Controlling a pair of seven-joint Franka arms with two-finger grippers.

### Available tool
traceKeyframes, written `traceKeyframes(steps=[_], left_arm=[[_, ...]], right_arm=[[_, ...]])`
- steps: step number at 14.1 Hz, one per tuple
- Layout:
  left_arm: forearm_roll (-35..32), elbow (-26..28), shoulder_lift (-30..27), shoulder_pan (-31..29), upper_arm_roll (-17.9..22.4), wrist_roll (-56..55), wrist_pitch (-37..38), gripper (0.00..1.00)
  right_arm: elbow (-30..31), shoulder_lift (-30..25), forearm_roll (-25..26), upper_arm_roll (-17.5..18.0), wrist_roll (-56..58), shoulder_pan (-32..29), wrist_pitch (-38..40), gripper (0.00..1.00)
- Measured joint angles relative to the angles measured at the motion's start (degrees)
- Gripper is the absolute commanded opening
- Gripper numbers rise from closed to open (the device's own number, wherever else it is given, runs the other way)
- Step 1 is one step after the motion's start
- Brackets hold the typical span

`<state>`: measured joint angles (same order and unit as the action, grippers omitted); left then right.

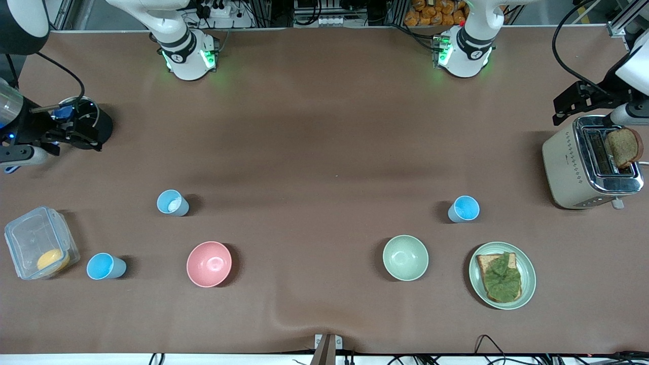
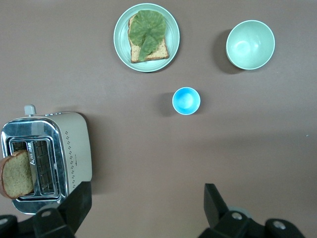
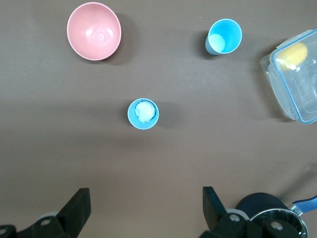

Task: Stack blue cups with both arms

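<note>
Blue cups: three stand upright and well apart on the surface, one with a whitish inside (image 1: 172,203) and one sky-blue (image 1: 105,266) toward the right arm's end, one (image 1: 464,209) toward the left arm's end. They look light, stiff and slick, best pinched across the rim. The left gripper (image 2: 146,208) hangs over the toaster (image 1: 590,169) corner, the right gripper (image 3: 145,210) over its own edge, both with jaws spread and empty.

Blue cups (image 1: 172,203); pink bowl (image 1: 209,263); brown table (image 1: 324,152).

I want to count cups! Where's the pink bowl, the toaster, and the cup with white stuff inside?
pink bowl (image 1: 209,263), front view, middle of its inside.
toaster (image 1: 570,170), front view, its cream side wall.
cup with white stuff (image 3: 143,113), right wrist view, its inside.
</note>
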<state>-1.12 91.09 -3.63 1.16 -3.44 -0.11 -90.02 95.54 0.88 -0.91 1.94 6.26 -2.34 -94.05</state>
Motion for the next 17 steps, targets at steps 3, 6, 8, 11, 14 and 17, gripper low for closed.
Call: traceKeyframes(steps=[3,6,8,11,14,17], left_arm=[[0.0,-0.1,0.0,0.0,0.0,0.0,0.0,1.0],[0.0,-0.1,0.0,0.0,0.0,0.0,0.0,1.0],[0.0,-0.1,0.0,0.0,0.0,0.0,0.0,1.0],[0.0,-0.1,0.1,0.0,0.1,0.0,0.0,1.0],[0.0,-0.1,0.5,0.0,0.1,0.0,0.0,1.0],[0.0,-0.1,0.7,-0.1,0.1,0.0,0.0,1.0]], right_arm=[[0.2,1.1,0.0,0.1,0.0,1.8,0.7,1.0],[0.3,3.1,0.0,0.1,0.0,3.1,0.7,1.0],[0.3,4.3,0.0,0.1,0.0,3.7,0.5,1.0],[0.4,6.4,0.0,0.1,0.0,4.0,-0.9,1.0],[0.9,10.6,0.0,0.1,0.0,4.4,-4.6,1.0],[3.7,14.7,0.0,0.1,-0.3,6.2,-12.4,1.0]])
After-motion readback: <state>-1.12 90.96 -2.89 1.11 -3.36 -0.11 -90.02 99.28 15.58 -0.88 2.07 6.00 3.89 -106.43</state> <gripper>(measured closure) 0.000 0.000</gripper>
